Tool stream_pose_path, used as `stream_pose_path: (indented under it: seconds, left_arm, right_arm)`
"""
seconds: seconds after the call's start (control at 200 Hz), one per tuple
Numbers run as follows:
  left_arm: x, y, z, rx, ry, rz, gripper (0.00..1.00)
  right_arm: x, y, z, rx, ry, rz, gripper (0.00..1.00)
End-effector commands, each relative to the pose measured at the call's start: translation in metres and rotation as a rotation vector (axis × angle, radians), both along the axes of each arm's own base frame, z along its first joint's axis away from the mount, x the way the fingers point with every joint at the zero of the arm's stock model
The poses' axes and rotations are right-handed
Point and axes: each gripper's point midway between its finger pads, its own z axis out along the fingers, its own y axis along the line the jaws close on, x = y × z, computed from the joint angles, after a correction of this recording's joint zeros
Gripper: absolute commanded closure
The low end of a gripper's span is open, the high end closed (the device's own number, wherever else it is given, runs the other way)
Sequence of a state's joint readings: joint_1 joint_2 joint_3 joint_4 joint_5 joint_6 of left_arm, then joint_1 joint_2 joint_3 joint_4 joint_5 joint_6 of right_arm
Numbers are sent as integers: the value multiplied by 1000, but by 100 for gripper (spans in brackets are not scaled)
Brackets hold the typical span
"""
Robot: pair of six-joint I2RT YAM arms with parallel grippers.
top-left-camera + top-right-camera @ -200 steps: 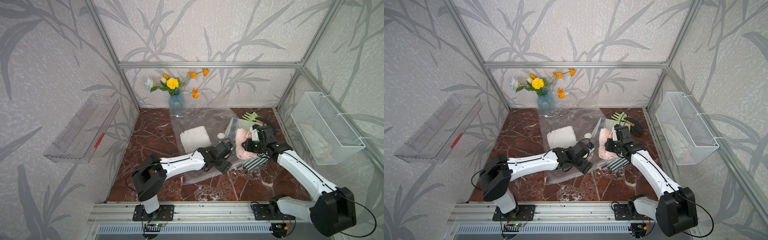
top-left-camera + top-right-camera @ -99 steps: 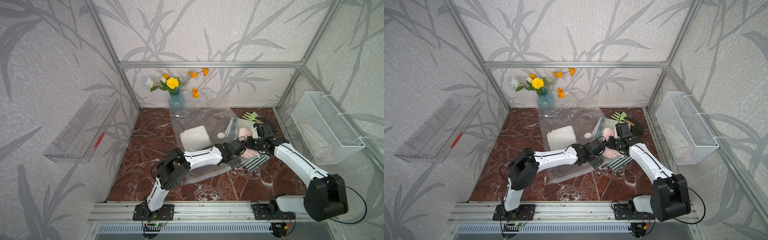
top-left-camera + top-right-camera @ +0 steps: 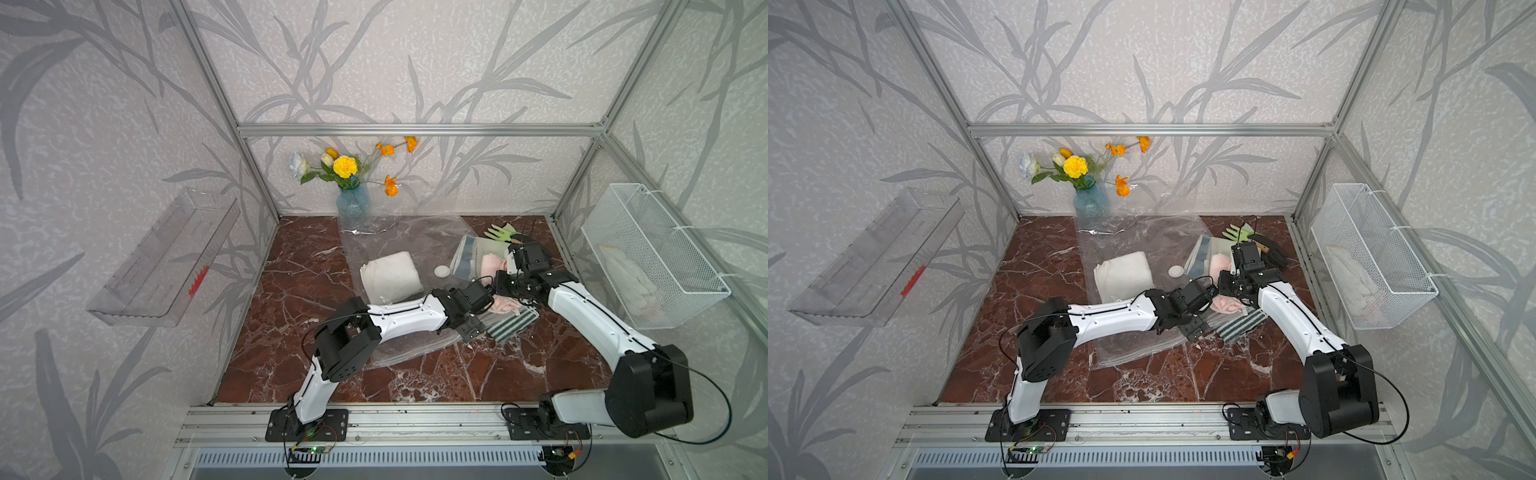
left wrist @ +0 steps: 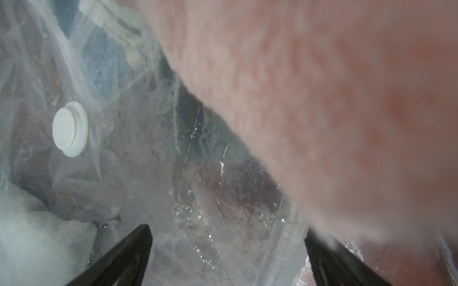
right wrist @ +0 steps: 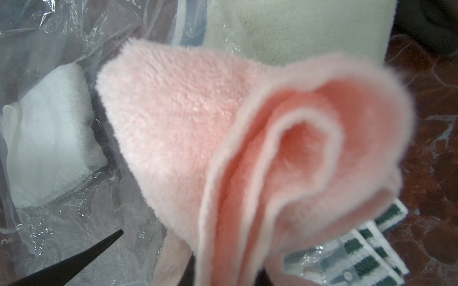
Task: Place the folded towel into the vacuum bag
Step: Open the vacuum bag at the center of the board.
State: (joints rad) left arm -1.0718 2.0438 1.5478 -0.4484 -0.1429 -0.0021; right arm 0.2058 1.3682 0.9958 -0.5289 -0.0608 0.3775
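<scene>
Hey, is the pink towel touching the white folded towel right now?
Apart. In a top view, the valve cap and a stretch of clear vacuum bag lie between the pink towel and the white folded towel.

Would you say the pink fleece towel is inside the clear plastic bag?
Outside: pink fleece towel hangs from the right claw above the bag.

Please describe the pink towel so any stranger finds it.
Start at the white wire wall basket. Near it, over the red marble table, the right gripper holds a fluffy pink towel. Its neighbours, a white towel and a green-striped cloth, are not pink.
</scene>
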Motion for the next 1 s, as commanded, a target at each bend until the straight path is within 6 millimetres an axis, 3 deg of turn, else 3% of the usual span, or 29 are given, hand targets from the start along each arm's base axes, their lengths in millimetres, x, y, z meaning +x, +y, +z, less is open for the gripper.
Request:
stream_pose_path:
  seconds: [0.0,0.175,0.27,0.41,0.735,0.865,1.0]
  left_arm:
    - [-13,-23,36,-117,-23,-49,2]
    - [-7,-16,62,-279,-17,8,2]
    - [-8,-22,57,-301,-20,-13,2]
    - [-14,-31,35,-237,35,-70,2]
    - [14,-22,10,-114,-96,-23,3]
    - [16,-12,-2,-50,-108,-18,5]
    - [28,14,-6,51,-192,35,11]
  right_arm:
    - [10,-8,22,-7,-62,-25,95]
    - [6,-27,48,0,-137,-66,95]
    - [7,-26,53,6,-146,-60,96]
    - [8,-15,43,50,-105,-22,95]
    - [15,-14,13,40,-41,-17,95]
    - [17,-16,5,22,-21,-18,95]
    - [18,-20,-2,-2,-10,-28,96]
